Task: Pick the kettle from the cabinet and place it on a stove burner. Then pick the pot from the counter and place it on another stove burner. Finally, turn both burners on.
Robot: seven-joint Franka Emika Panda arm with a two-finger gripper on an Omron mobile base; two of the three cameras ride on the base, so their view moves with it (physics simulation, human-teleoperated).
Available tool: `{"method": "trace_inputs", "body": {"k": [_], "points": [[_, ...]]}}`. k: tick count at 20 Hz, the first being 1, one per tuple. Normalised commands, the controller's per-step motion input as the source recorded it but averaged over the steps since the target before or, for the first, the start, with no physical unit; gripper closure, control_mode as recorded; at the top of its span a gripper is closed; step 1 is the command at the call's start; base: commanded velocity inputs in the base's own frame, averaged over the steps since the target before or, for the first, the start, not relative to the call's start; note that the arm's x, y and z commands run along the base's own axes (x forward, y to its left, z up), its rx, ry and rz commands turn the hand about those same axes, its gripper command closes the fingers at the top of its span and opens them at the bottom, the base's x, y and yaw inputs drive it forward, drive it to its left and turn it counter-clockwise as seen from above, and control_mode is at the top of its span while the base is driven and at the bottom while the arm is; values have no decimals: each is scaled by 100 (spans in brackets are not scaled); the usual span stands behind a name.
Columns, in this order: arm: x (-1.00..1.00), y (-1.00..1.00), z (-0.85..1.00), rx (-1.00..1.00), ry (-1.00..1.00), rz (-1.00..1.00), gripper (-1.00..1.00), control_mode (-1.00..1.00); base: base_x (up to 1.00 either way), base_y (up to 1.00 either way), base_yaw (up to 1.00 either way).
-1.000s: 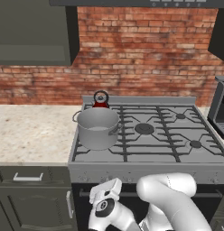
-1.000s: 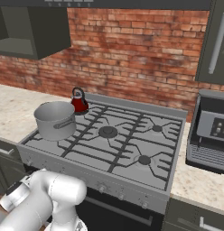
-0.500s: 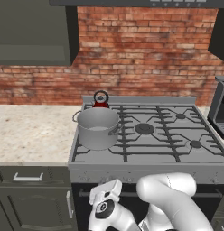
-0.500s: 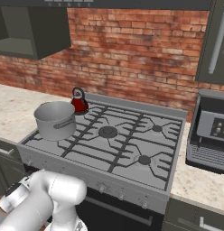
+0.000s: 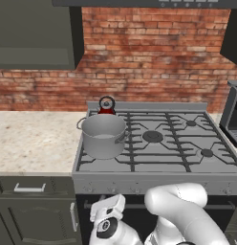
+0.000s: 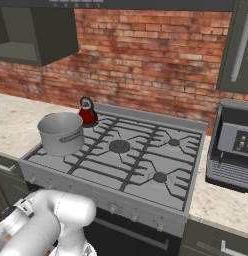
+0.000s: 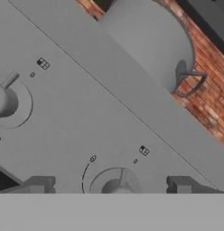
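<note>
The grey pot (image 5: 103, 135) (image 6: 61, 132) stands on the stove's front-left burner. Behind it, the small red kettle (image 5: 106, 105) (image 6: 87, 112) sits on the back-left burner. Free burners (image 5: 153, 136) (image 6: 119, 146) lie under the black grates to the right. My gripper (image 7: 109, 186) is low, in front of the stove's grey front panel (image 7: 86, 113), open, its fingertips (image 7: 39, 184) wide apart on either side of a round knob (image 7: 119, 184). The pot (image 7: 150, 40) and its loop handle rise above the panel edge in the hand view. Beige counter (image 5: 34, 141) lies left of the stove.
A second knob (image 7: 3, 100) sits further along the panel. A dark wall cabinet (image 5: 34, 33) hangs at the upper left. A coffee machine (image 6: 236, 150) stands on the counter right of the stove. Base cabinets (image 5: 29, 210) flank my arm (image 5: 177, 210).
</note>
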Motion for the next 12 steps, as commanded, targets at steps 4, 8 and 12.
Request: {"method": "trace_inputs", "body": {"k": [4, 8, 12], "points": [[-14, 35, 0, 2, 0, 2, -100, -100, 0, 0, 0], [-14, 24, 0, 2, -1, 2, -100, -100, 0, 0, 0], [-8, 6, 0, 5, 0, 6, -100, -100, 0, 0, 0]]}}
